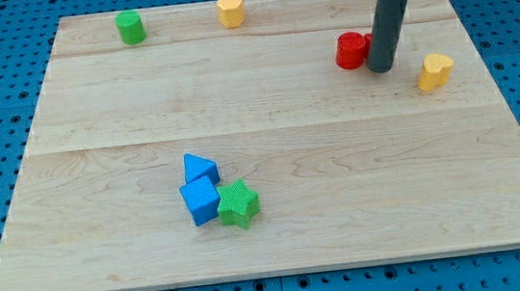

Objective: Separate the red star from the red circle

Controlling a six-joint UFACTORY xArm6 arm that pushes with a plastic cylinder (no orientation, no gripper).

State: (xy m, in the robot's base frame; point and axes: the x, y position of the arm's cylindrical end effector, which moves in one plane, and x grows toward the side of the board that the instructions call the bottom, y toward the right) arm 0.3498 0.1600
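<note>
A red circle block (351,50) sits on the wooden board near the view's upper right. A sliver of red shows at its right side, right behind the rod; it may be the red star, but the rod hides most of it. My tip (382,68) rests on the board touching the right side of the red circle, with the dark rod rising toward the view's top.
A yellow block (434,71) lies right of my tip. A yellow hexagon (230,10) and a green cylinder (130,27) sit along the view's top edge. A blue triangle (199,166), blue cube (200,200) and green star (238,204) cluster at lower centre.
</note>
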